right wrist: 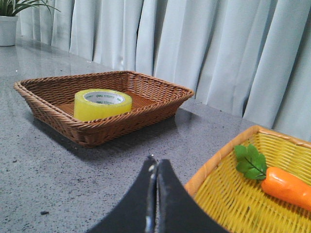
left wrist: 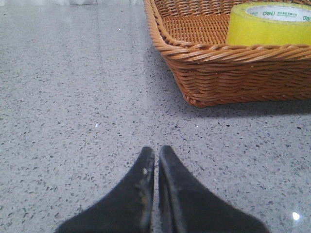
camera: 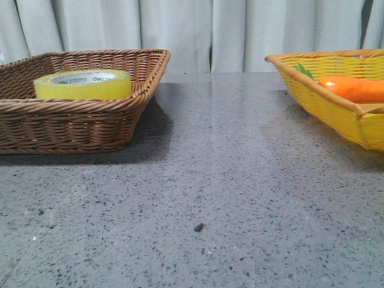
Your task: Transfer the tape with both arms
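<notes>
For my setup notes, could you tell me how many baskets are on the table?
2: a brown wicker basket on the left holding the tape, and a yellow basket on the right holding a carrot. None seems hidden.

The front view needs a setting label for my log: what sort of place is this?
Probably a staged indoor test bench: a grey speckled stone tabletop, pale pleated curtains behind, and a brown wicker basket set out.

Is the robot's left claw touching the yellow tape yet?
Apart. In the left wrist view the left gripper is shut over bare table, and the tape sits inside the brown basket, with open tabletop between them.
</notes>
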